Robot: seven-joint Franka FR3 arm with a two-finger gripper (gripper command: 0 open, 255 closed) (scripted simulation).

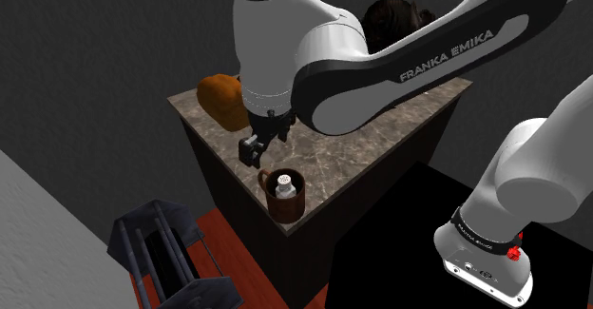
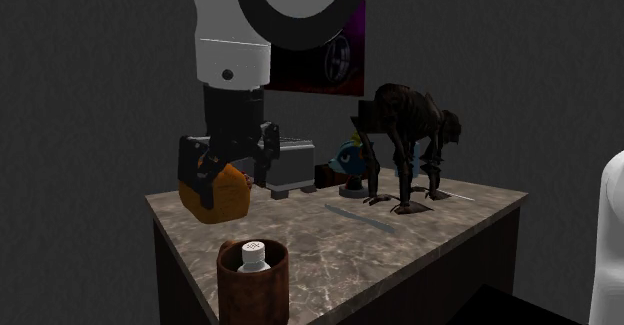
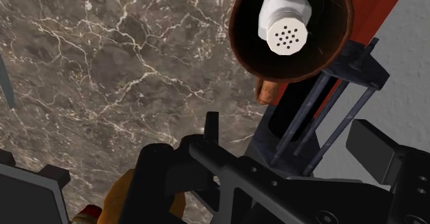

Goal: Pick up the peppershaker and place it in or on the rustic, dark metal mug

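A: Where is the pepper shaker (image 3: 285,21)?

B: Inside the brown mug (image 2: 253,291), upright, with its white cap of holes facing up. The mug's wall rings it on all sides, which is why it stands so straight.

A: And the gripper (image 2: 228,173)?

B: Its fingers are spread apart with nothing between them. It hangs above the marble table (image 1: 380,136), higher than the mug and off to one side, toward the orange loaf (image 1: 222,100).

A: So is the job finished?

B: I'd judge so. The shaker is where the task wants it and the hand is clear of it.

A: Why is the hand off to the side?

B: Probably so the arm's next move doesn't catch the rim. The mug sits close to the table's corner, with a dark rack (image 1: 157,245) on the floor below.

A: Anything else nearby?

B: A dark bent figure (image 2: 405,143) and a grey box (image 2: 293,168), both well apart from the mug.
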